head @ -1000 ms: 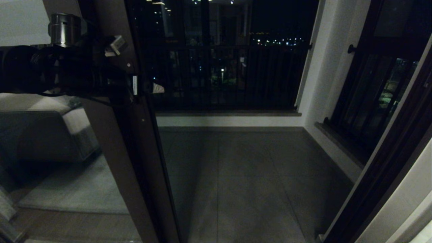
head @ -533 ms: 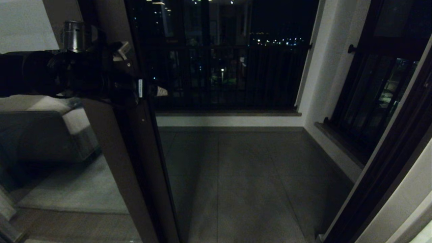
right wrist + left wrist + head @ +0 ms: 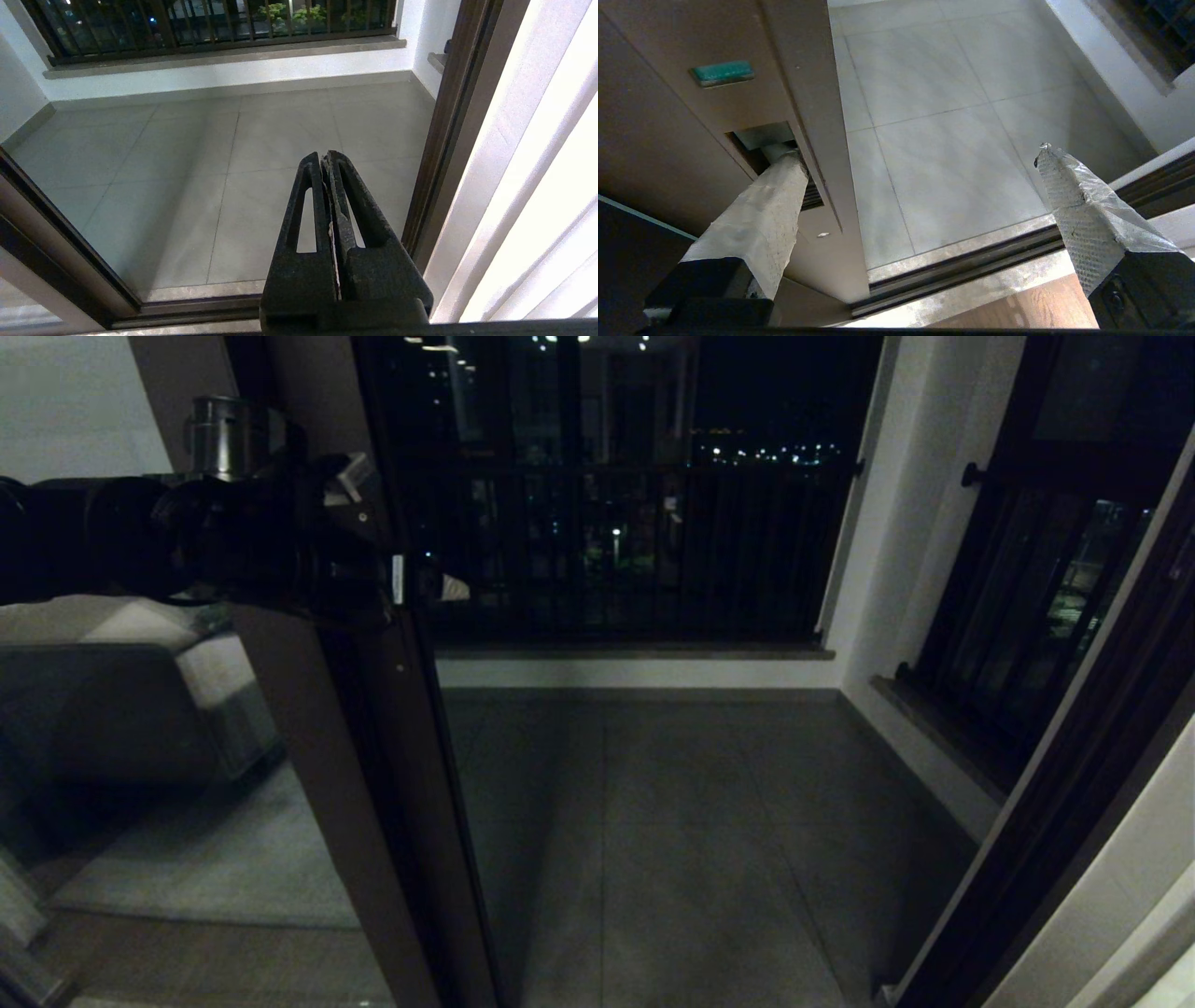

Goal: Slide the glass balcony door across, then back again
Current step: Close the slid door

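Observation:
The glass balcony door stands at the left of the head view, its dark brown upright running from top to bottom. My left gripper reaches in from the left at about handle height and is open wide. In the left wrist view the gripper has one taped finger pushed into the recessed slot handle on the door's upright. The other finger hangs free past the door's edge, over the doorway. My right gripper is shut on nothing, low by the doorway, and shows only in the right wrist view.
The doorway gives onto a tiled balcony floor with a dark railing at the back. A black-barred window and the brown door jamb stand on the right. The floor track runs across the threshold. Room furniture shows on the door's glass.
My left arm and the door's upright have shifted a little to the right together. The gripper's fingers stay equally wide apart.

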Controlling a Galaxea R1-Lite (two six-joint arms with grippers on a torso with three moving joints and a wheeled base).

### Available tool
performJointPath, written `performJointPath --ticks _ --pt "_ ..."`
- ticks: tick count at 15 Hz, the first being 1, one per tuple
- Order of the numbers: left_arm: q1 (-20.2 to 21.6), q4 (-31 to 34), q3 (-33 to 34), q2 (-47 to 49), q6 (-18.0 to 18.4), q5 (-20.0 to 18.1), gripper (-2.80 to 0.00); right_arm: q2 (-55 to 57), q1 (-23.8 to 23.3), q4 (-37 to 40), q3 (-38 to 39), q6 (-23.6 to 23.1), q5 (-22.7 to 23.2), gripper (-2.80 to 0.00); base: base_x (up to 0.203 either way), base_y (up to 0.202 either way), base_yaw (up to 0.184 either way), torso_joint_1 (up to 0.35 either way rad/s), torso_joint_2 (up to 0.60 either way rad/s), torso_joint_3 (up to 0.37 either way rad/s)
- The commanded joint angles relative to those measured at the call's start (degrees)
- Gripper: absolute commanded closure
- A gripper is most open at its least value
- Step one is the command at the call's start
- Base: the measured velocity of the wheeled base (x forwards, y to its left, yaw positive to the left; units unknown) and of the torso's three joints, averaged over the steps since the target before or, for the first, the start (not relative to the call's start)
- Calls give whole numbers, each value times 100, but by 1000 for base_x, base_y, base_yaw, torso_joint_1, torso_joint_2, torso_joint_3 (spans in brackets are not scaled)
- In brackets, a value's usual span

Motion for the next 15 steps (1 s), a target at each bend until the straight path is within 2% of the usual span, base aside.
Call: performJointPath --ticks 1,15 --pt "-94 -39 -100 41 1 -30 -280 5 1 4 0 1 0 0 0 0 0 0 0 0" --pt "-461 -39 -100 50 -8 23 -280 5 1 -5 0 1 0 0 0 0 0 0 0 0"
